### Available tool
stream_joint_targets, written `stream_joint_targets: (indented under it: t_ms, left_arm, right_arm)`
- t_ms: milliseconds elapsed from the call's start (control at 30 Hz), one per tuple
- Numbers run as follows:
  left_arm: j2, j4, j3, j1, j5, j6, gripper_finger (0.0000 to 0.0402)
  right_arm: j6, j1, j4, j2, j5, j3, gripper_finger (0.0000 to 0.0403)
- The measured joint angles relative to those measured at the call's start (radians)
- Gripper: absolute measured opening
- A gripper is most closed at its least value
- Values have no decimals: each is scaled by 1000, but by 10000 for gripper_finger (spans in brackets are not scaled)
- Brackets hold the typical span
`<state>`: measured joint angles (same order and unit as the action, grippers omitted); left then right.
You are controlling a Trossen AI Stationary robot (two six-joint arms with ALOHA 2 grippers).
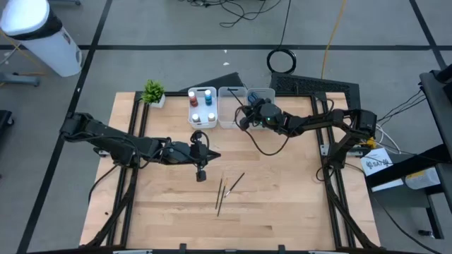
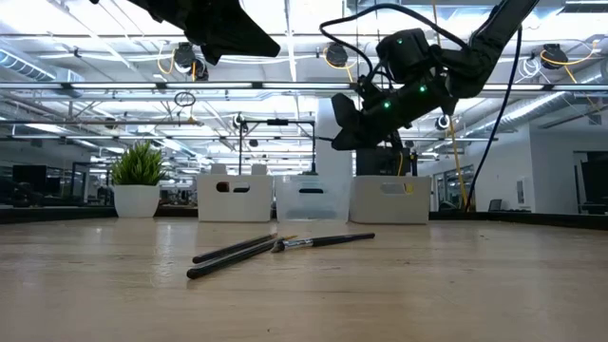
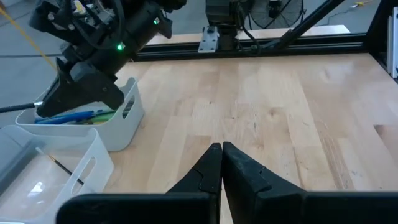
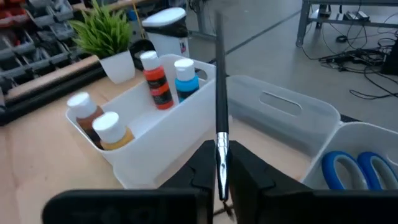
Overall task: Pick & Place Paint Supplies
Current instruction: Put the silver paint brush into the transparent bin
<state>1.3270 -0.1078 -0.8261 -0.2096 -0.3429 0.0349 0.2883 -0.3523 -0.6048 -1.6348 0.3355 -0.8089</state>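
Observation:
My right gripper (image 4: 221, 167) hovers over the whitish bins (image 1: 229, 106) at the table's far edge, shut on a thin dark brush (image 4: 219, 81). The left bin holds paint bottles (image 4: 158, 81). The middle bin (image 3: 50, 168) holds one thin brush (image 3: 62, 165). The right bin holds scissors (image 3: 74, 116) with blue, green and yellow handles. Three more brushes (image 1: 226, 190) lie flat on the table near its middle, also visible in the low view as brushes (image 2: 247, 253). My left gripper (image 3: 221, 149) is shut on nothing, above the table just left of those brushes. My right gripper pinches the brush between its two fingers, just behind the silver ferrule (image 4: 221, 140). The brush runs along the fingers, and its long dark handle (image 4: 219, 62) sticks out past the fingertips. It is lifted clear, above the wall between the middle and right bins.
A small green potted plant (image 1: 153, 92) stands at the far left corner beside the bins. Bare wood (image 1: 282, 190) stretches to the right of and nearer than the loose brushes. The right arm (image 1: 311, 123) reaches in from the right edge.

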Motion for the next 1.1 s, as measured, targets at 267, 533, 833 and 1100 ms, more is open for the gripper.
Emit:
stream_joint_targets:
  t_ms: [267,533,833,1100]
  left_arm:
    - [0,0,0,0,0,20,21]
    - [0,9,0,0,1,38,21]
    - [1,16,1,0,3,80,21]
    - [83,0,1,-2,64,268,21]
  right_arm:
    - [11,1,-78,-53,-86,1,112]
    - [-38,26,-130,-53,-318,0,178]
    - [-49,252,-162,-34,-600,0,181]
    - [-140,500,74,-42,-533,6,169]
